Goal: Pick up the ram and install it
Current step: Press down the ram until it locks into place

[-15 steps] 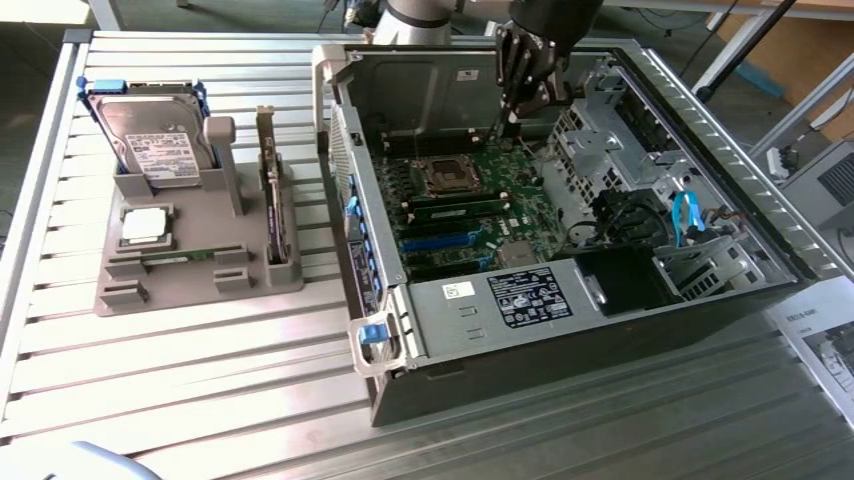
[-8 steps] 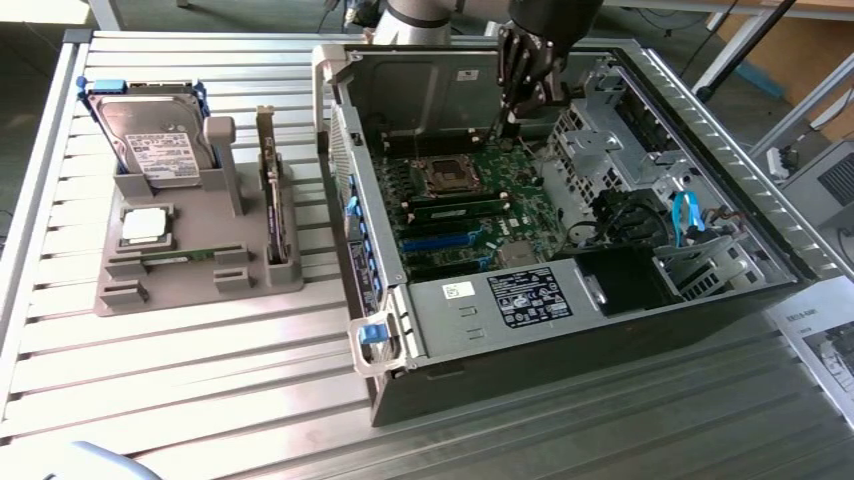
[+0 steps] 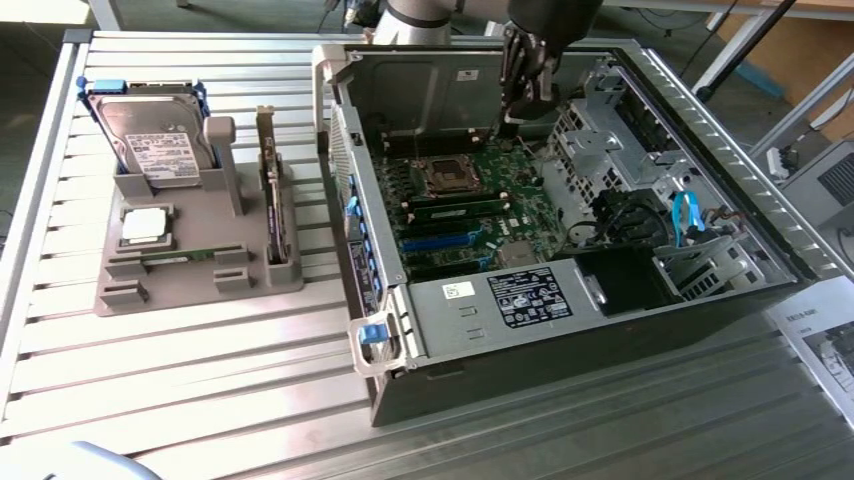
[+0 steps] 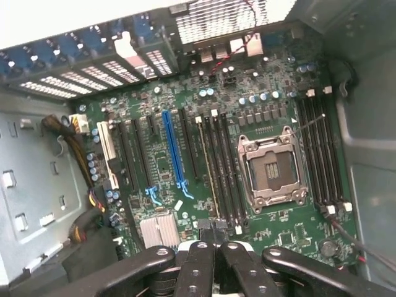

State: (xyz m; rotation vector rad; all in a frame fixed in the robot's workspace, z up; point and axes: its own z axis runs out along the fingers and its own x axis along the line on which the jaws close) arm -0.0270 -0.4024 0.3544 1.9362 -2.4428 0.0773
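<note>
The ram [image 4: 208,167] is a thin stick standing on edge in the memory slot of its bank farthest from the empty CPU socket [image 4: 270,166] on the green motherboard [image 4: 154,167]. My gripper [image 4: 213,234] hangs above the board near one end of that slot. Its black fingers [image 4: 198,260] are pressed together with nothing between them. In the exterior view the gripper [image 3: 518,112] reaches down into the open computer case [image 3: 400,90] above one end of the ram slots [image 3: 458,208].
A grey holder [image 3: 160,290] at the exterior view's left carries a silver hard drive [image 3: 158,150], an upright expansion card [image 3: 274,200], a square chip [image 3: 144,225] and a thin green strip [image 3: 174,255]. Case walls, a drive cage [image 3: 587,150] and cables [image 3: 687,215] ring the board.
</note>
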